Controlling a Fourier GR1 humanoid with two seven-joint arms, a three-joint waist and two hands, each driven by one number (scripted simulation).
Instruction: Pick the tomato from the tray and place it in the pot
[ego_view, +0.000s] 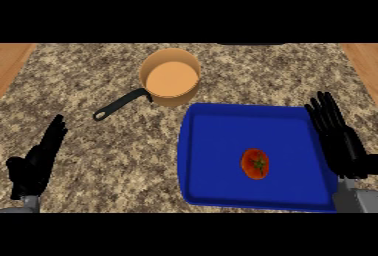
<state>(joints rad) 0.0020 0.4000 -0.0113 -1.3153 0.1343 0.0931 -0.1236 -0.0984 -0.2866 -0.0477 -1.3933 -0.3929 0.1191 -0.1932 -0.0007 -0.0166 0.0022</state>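
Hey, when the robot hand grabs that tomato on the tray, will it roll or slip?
The tomato looks round and smooth, so it may well roll on the flat blue tray if nudged. Its glossy skin could slip between fingers.

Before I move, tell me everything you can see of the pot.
The pot is a copper-orange saucepan with a round open mouth, nothing visible inside, and a thin black handle running toward the lower left. It stands upright on the speckled stone counter, just beyond the upper-left corner of the blue tray, apparently not touching it. Neither hand touches it.
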